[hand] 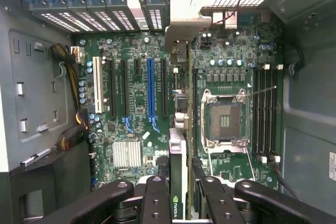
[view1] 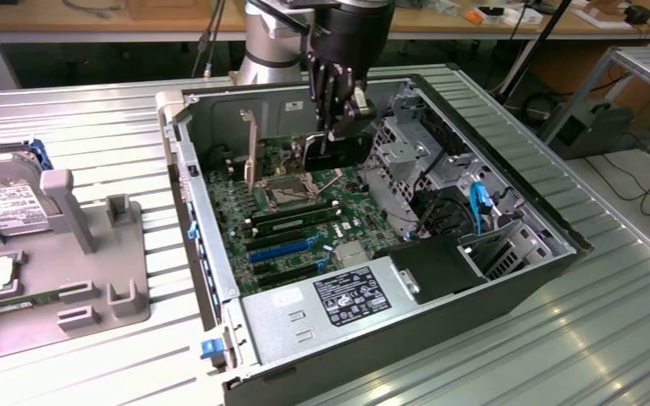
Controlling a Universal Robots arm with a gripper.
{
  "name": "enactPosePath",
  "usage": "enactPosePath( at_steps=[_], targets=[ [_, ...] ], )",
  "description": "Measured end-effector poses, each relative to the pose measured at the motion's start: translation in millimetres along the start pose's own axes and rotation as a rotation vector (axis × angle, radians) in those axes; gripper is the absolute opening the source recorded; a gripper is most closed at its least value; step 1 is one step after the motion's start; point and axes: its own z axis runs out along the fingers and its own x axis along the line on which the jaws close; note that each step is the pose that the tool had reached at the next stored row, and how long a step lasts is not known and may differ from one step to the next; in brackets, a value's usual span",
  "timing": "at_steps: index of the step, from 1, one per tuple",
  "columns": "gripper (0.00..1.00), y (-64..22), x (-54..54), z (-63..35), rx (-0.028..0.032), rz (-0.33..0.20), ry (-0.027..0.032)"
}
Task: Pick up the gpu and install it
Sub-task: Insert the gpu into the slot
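Note:
The gpu (view1: 342, 152) is a flat black card, held upright inside the open computer case (view1: 206, 254) over the green motherboard (view1: 291, 220). My gripper (view1: 342, 118) is shut on its top edge. In the wrist view the gpu (hand: 177, 150) shows edge-on, with its silver bracket (hand: 184, 24) toward the case's rear slot openings. It runs between the row of expansion slots, one of them blue (hand: 150, 87), and the CPU socket (hand: 226, 121). My gripper (hand: 181, 195) has a black finger pressed against each face of the card. Whether the card touches a slot I cannot tell.
A drive cage (view1: 404, 161) and blue cables (view1: 477, 207) stand close on the exterior view's right of the card. The power supply (view1: 337, 296) fills the case's near end. A grey tray (view1: 88, 279) holding a hard drive (view1: 3, 211) lies outside on the exterior view's left.

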Motion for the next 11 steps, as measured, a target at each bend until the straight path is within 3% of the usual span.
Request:
enactPosePath(
  at_steps=[11],
  targets=[
    [0.27,0.9,1.8,16.3,-0.0002,0.000,0.0003]
  ],
)
